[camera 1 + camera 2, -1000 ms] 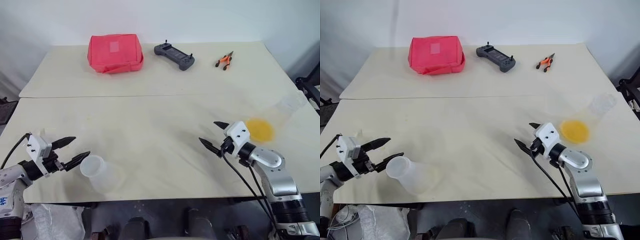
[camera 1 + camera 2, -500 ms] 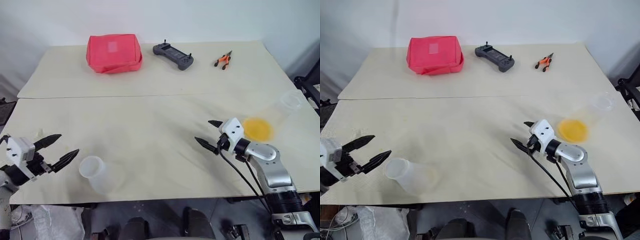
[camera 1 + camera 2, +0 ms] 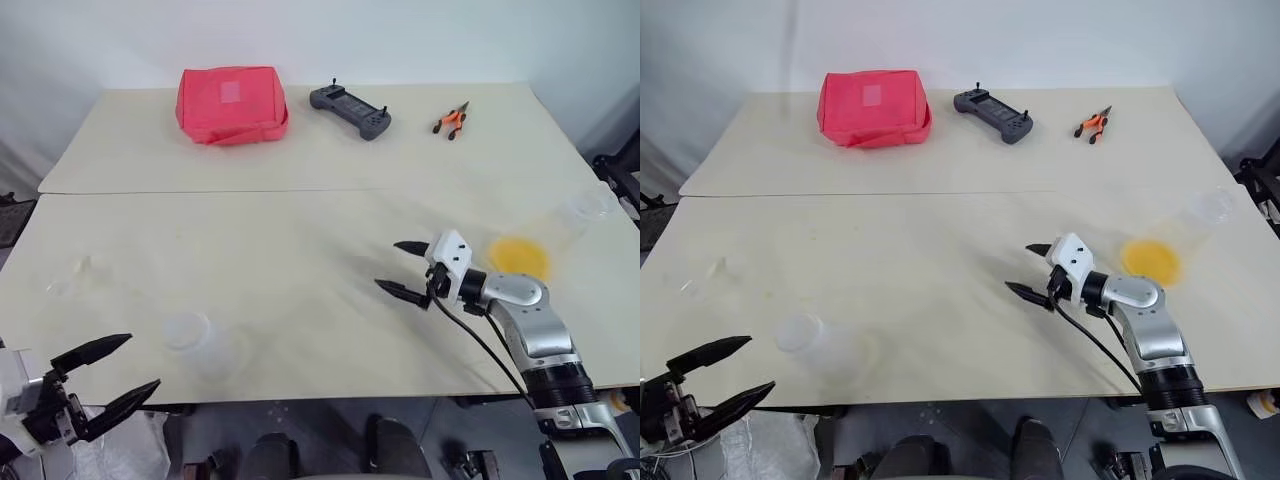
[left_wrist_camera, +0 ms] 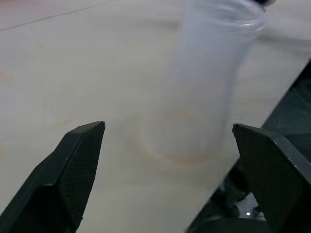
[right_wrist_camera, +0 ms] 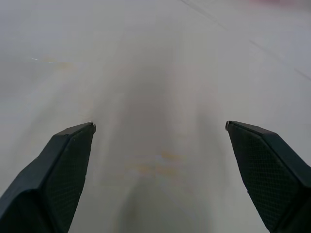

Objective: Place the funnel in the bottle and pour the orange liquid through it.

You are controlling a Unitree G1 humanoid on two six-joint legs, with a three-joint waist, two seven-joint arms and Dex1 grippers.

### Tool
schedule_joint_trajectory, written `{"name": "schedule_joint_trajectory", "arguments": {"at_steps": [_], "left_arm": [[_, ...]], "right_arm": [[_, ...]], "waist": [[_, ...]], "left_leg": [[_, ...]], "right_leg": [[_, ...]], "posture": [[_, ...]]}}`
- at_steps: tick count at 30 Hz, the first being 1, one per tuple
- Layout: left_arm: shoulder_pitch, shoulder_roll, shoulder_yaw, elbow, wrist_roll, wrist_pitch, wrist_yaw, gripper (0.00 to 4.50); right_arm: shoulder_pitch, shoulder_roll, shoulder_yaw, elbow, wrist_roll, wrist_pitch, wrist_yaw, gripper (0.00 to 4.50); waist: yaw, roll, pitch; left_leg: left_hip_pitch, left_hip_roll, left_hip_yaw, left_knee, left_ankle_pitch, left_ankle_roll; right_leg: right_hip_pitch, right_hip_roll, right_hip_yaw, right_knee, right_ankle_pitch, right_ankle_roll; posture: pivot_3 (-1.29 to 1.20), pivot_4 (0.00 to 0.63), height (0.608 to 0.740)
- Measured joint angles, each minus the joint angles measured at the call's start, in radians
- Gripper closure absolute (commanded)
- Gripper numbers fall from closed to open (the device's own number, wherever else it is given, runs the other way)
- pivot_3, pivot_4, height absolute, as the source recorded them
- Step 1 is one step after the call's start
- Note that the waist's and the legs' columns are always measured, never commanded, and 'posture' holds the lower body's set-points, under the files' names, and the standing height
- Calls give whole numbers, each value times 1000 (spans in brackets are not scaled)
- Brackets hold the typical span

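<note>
Judging by the layout, the task was at its opening step: the funnel was not yet in the bottle, which stood near the tabletop's front edge on the robot's left. A faint clear thing further left and back may have been the funnel, though it was too dim to be sure. The orange liquid sat in the bottom of a clear cup at the right.

The next move called for picking up the funnel and seating it in the bottle's neck.

The left gripper hung off the front edge with its fingers spread wide, holding nothing. The right gripper hovered over bare tabletop, well to the left of the cup, equally spread and empty.
</note>
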Motion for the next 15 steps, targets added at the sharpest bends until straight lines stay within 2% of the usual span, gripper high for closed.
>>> {"name": "schedule_joint_trajectory", "arguments": {"at_steps": [6,15], "left_arm": [[-50,-2,-76,-39,7,17,23,25],[-233,-11,-228,2,71,-6,73,25]], "right_arm": [[20,-82,14,-100,111,74,187,0],[18,-83,13,-125,125,94,179,0]], "waist": [[10,1,1],[11,0,2]], "left_leg": [[0,0,1,0,-1,0],[0,1,2,1,-1,0]], "right_leg": [[0,1,1,-1,0,0],[0,2,1,-1,0,0]], "posture": [[0,150,740],[0,150,740]]}}
